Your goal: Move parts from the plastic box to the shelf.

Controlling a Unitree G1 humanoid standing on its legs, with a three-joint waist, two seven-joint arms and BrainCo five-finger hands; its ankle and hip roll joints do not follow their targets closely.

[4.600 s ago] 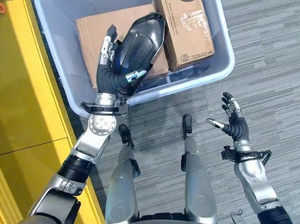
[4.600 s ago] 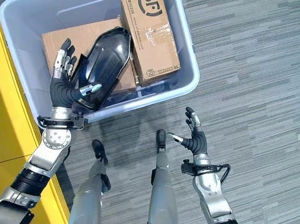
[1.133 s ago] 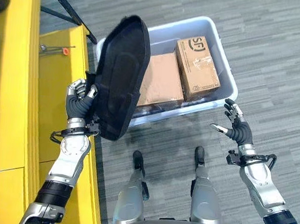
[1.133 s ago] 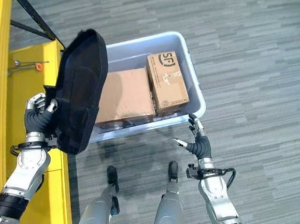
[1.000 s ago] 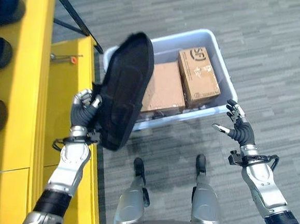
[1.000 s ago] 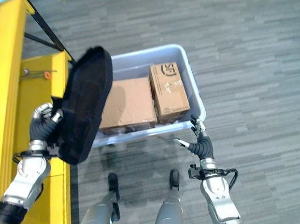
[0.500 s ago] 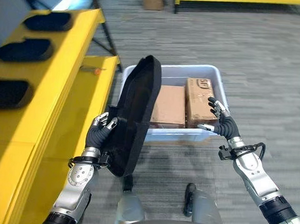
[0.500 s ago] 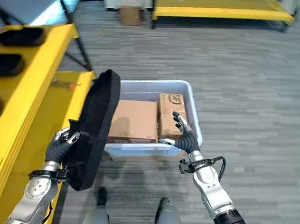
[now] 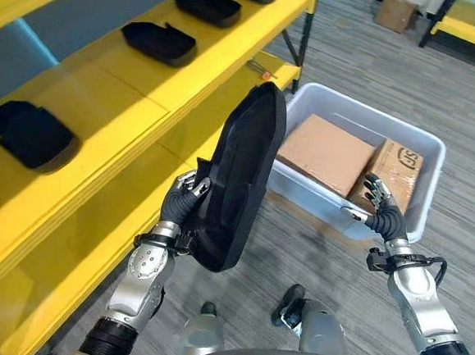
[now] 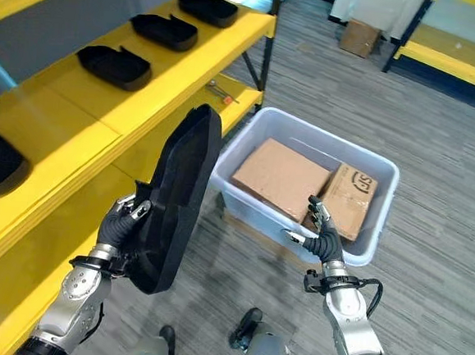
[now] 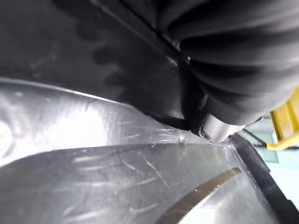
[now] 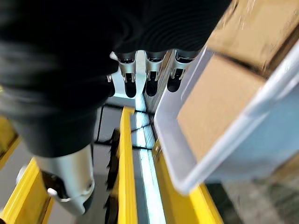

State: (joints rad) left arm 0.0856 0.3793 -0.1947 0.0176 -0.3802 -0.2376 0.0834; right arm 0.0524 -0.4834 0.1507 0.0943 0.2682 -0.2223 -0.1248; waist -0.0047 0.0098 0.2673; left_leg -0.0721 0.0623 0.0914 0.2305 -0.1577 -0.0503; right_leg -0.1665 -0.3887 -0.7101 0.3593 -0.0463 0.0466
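So the floor is grey striped carpet, and a big yellow shelf runs along the robot's left side, with a lower yellow level below it. Several black parts already sit in a row on the upper level, well apart from each other; the nearest one is partly cut off at the edge in the right eye view. Further back there's another low yellow rack and a small cardboard box on the floor.

The plastic box sits on the floor just beside the shelf's lower level. Inside are two cardboard boxes, a flat one and a narrower one lying along the right wall.

The part being moved is a long black shell, held upright in the air between the shelf and the plastic box, out of the box completely. The left hand is clenched on its lower edge, fingers curled round the rim. The left wrist view is just dark blurry plastic up close, hard to make anything of.

The right hand hangs at the near rim of the plastic box with fingers spread and relaxed, grasping nothing. Its wrist view shows the fingertips straight, next to the box's rim. Can't tell if it actually touches the rim.
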